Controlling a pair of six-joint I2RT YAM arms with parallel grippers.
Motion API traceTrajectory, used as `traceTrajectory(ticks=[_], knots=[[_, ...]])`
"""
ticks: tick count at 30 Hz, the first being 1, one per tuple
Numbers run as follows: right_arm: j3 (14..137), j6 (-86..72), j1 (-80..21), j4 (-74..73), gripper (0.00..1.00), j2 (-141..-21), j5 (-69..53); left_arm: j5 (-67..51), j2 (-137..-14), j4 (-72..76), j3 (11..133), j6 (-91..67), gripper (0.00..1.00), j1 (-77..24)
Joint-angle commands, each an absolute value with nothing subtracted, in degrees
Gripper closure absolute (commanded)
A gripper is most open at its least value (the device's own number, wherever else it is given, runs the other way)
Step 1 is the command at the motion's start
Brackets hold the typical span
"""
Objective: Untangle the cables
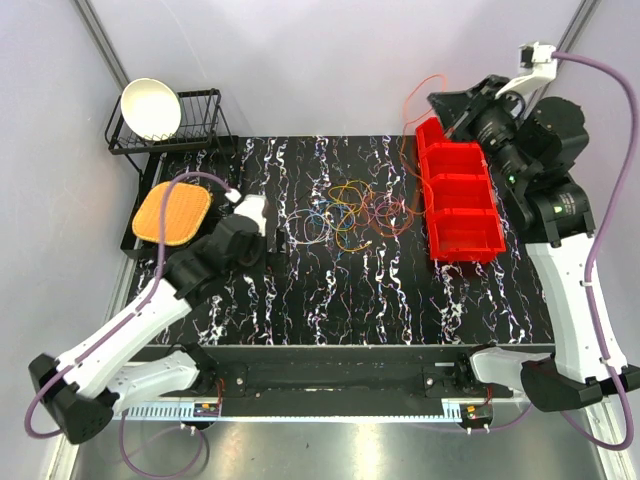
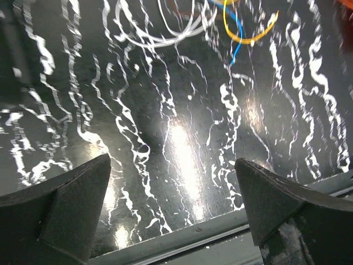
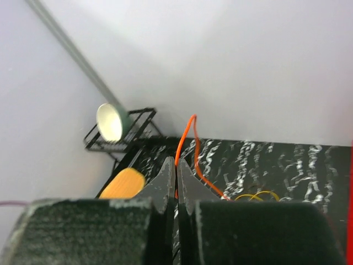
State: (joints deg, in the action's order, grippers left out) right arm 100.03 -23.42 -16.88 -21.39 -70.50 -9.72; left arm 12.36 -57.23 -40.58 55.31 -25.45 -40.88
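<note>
The cables (image 1: 350,212) lie as a loose tangle of thin red, orange, yellow, blue and purple loops on the middle of the black marbled table. My right gripper (image 1: 452,122) is raised above the far end of the red bins, shut on an orange cable (image 1: 420,95) that loops up and trails down toward the pile. In the right wrist view the jaws (image 3: 176,165) pinch that orange cable (image 3: 186,141). My left gripper (image 1: 268,236) hovers left of the pile, open and empty; its wrist view shows white, yellow and blue wire (image 2: 237,27) ahead.
A red row of bins (image 1: 460,205) stands right of the pile. A black wire rack (image 1: 185,125) with a white bowl (image 1: 150,107) is at the back left, an orange waffle-textured pad (image 1: 172,214) in front of it.
</note>
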Motion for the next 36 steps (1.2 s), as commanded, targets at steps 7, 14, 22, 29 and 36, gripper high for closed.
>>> traceTrajectory(ticks=[7,14,22,29,36], knots=[[107.8,-9.9,-17.2,-28.0,1.0,-67.9,10.6,15.6,-48.7,-41.7,54.1,-21.8,0.01,-41.0],[104.8,-3.7,-17.2,-28.3,1.0,-66.2,21.7,13.7,-49.4,-44.8,55.0,-23.4,0.01,-41.0],[101.4,-0.4,-16.6,-26.5,1.0,-66.8,27.8,17.4,-47.3,-46.1,53.5,-24.5,0.01,-41.1],[96.3,-0.6,-14.1,-24.5,1.0,-66.2,27.8,17.8,-48.0,-46.0,53.8,-24.3,0.01,-41.2],[96.6,-0.7,-11.4,-23.1,1.0,-67.6,26.7,18.0,-47.7,-45.8,53.6,-24.3,0.01,-41.1]])
